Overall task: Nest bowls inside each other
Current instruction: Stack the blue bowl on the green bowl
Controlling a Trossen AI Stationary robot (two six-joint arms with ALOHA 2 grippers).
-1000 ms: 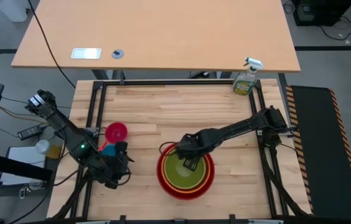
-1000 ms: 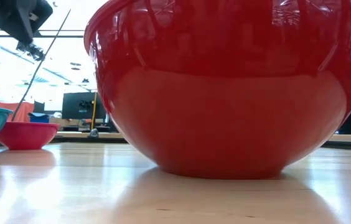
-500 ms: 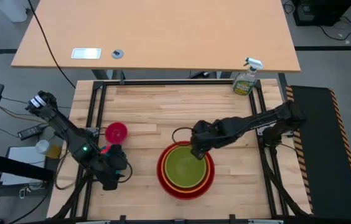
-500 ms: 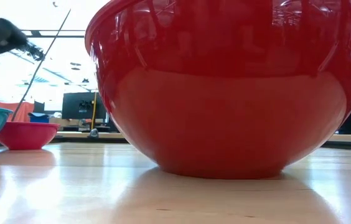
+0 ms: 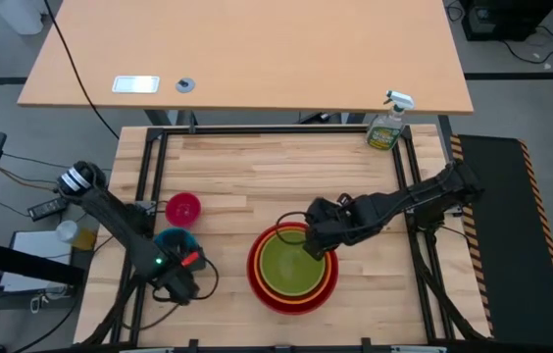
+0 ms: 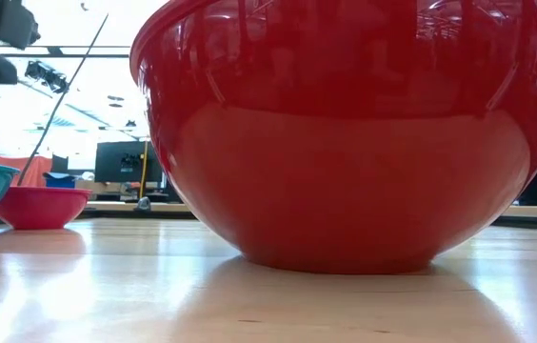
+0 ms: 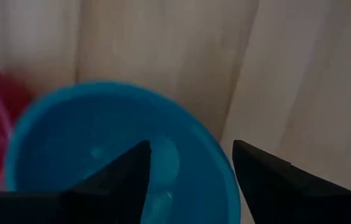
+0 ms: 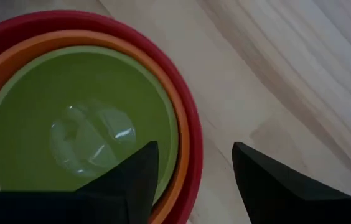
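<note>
The red bowl (image 5: pixel 293 294) stands near the table's front middle, with the orange bowl (image 8: pixel 1 68) and the lime green bowl (image 5: pixel 294 267) nested in it. My right gripper (image 5: pixel 318 245) hangs open above the stack's far right rim (image 8: pixel 182 124), touching nothing. The blue bowl (image 5: pixel 172 238) rests on its base at the left, and the pink bowl (image 5: pixel 183 208) sits just beyond it. My left gripper (image 7: pixel 191 149) points down, open, over the blue bowl's rim (image 7: pixel 216 155). One finger is above the bowl's inside and one is outside.
A green spray bottle (image 5: pixel 388 123) stands at the far right corner. The black frame rails (image 5: pixel 149 167) run along the table's edges. Bare wood (image 5: pixel 286 176) lies across the far half of the table. In the low view the red bowl (image 6: pixel 345 133) fills most of the picture.
My right gripper has risen off the green bowl and drawn back toward the table's right edge; the stack stays put. My left gripper has sunk and tipped to point straight down, so the blue bowl now shows from above.
</note>
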